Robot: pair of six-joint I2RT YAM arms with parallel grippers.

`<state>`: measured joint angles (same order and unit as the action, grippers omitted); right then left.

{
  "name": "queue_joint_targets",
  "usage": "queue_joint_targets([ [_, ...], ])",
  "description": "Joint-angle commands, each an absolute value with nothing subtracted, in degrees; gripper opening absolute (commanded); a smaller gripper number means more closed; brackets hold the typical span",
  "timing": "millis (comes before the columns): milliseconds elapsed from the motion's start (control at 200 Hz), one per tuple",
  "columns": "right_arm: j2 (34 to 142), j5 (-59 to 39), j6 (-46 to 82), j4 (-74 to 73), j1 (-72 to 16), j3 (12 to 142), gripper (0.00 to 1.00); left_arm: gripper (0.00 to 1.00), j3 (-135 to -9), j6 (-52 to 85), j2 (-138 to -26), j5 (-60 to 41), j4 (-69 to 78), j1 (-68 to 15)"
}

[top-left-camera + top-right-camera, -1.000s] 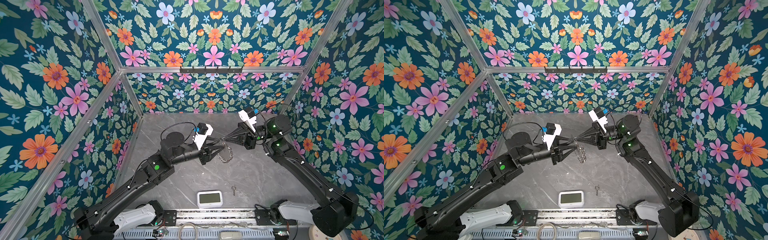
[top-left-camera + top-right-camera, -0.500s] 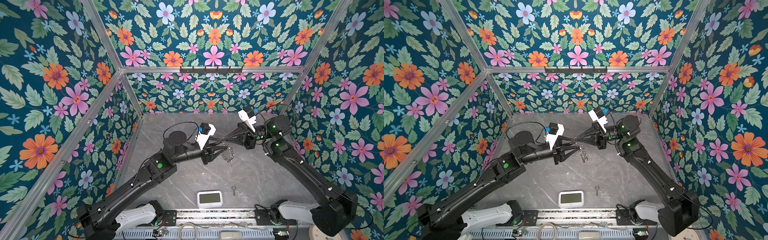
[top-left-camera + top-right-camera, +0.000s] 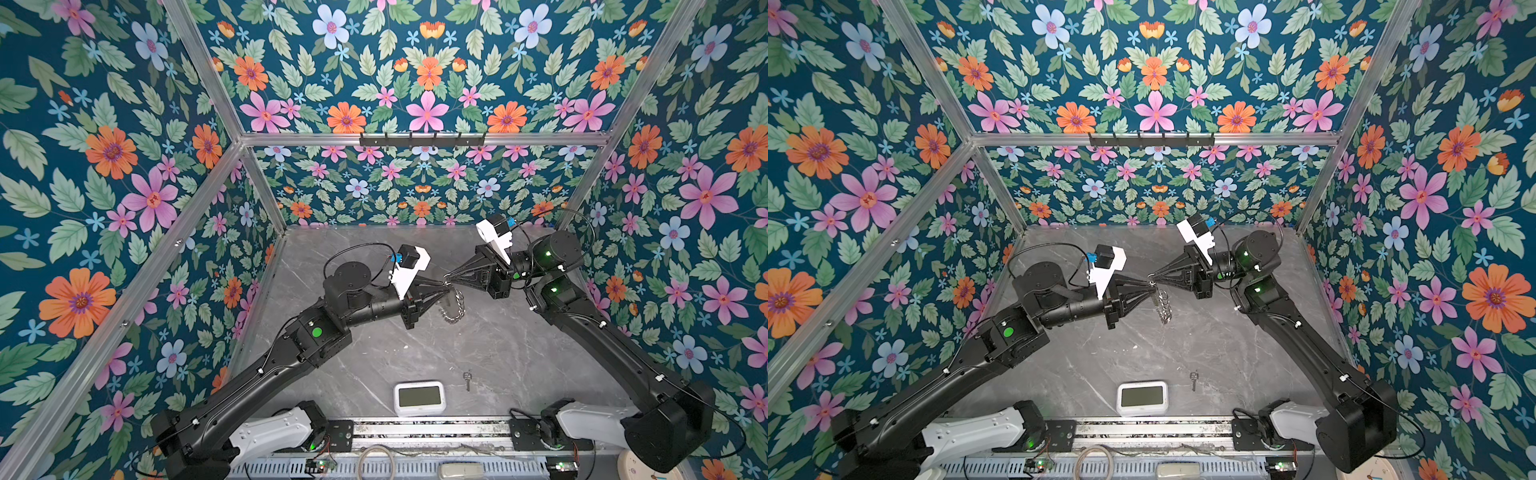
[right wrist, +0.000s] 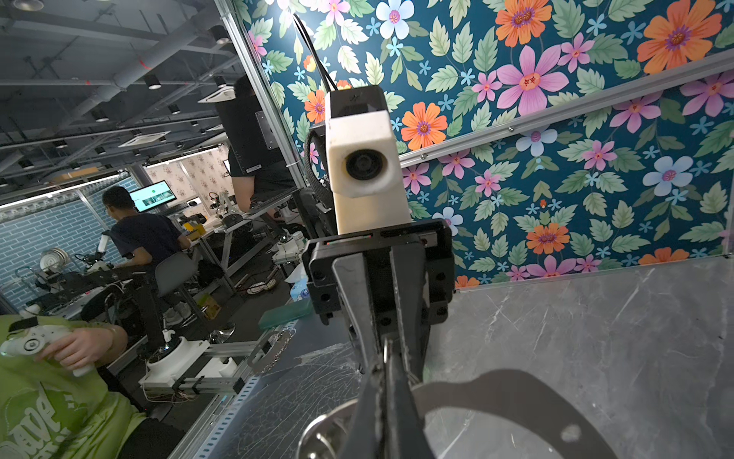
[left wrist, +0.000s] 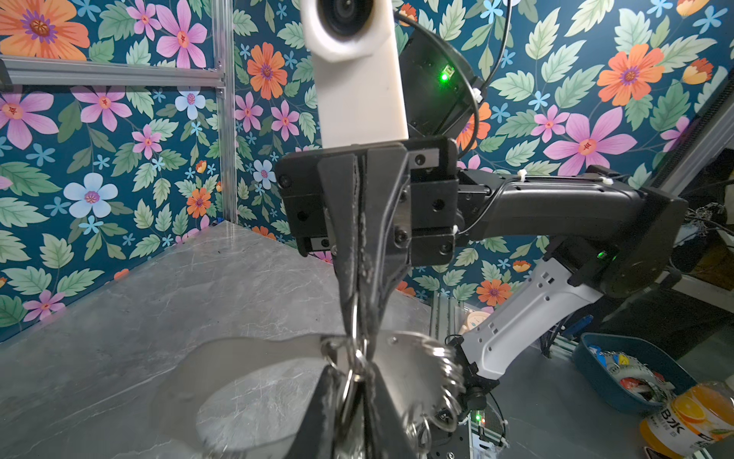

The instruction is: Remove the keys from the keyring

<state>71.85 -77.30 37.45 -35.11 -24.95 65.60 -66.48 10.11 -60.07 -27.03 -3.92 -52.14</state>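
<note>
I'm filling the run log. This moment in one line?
left claw: shut on keyring; right claw: shut on keyring; keyring: lifted; one key: on table beside clock

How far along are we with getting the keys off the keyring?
Done: one key lies loose on the table near the clock. In hand: the keyring hangs in the air, pinched at its top by the right claw, with the left claw closed on a ring next to it. Left: the second key; I cannot make it out, so it is probably still attached.
</note>
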Motion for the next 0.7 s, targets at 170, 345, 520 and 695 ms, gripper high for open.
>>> queue_joint_targets([
  [170,71.4,-76.0,37.0,-35.9,-25.1,65.8,0.00,0.04,-67.2,9.3,-59.4,-26.2,-4.6,-52.1],
  [345,70.9,-75.9,37.0,-35.8,-25.0,65.8,0.00,0.00,-67.5,9.2,-58.7,-25.1,-5.9,-52.1],
  [520,70.4,-76.4,36.7,-35.5,-25.0,65.5,0.00,0.00,-67.5,9.0,-58.2,-23.4,-7.0,-52.2],
  [695,69.6,-77.2,35.3,-33.9,-25.0,65.2,0.00,0.00,-68.1,8.7,-58.3,-23.1,-8.3,-52.6],
])
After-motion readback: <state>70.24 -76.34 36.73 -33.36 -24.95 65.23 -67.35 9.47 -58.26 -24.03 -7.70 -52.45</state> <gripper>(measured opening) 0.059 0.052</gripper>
